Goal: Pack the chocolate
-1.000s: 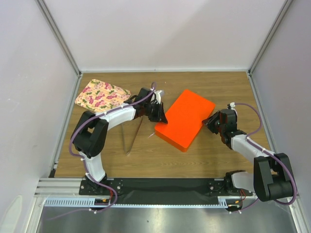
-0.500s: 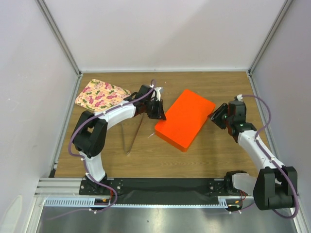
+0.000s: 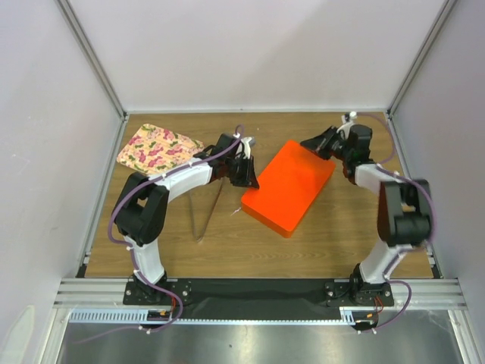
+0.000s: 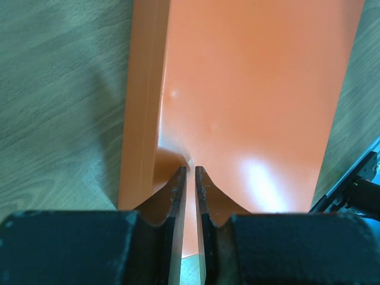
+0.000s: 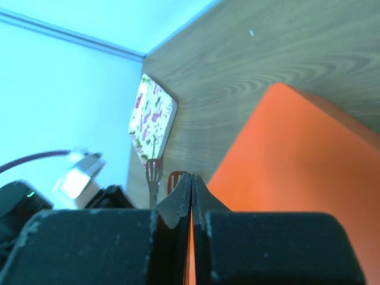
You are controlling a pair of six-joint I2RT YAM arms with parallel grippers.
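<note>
Orange box [image 3: 289,186] closed; chocolate not visible (likely inside).
Step, judged: pressing box shut.
Left gripper [image 3: 244,173] at box's left edge, fingers nearly together, empty.
Right gripper [image 3: 312,142] at box's far corner, fingers together.
Next: lift clear without shifting box.

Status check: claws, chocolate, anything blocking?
Left claw shut, tips at the orange box edge. Right claw shut, over its far corner. No chocolate in view. Box looks closed; lid would block packing.
</note>
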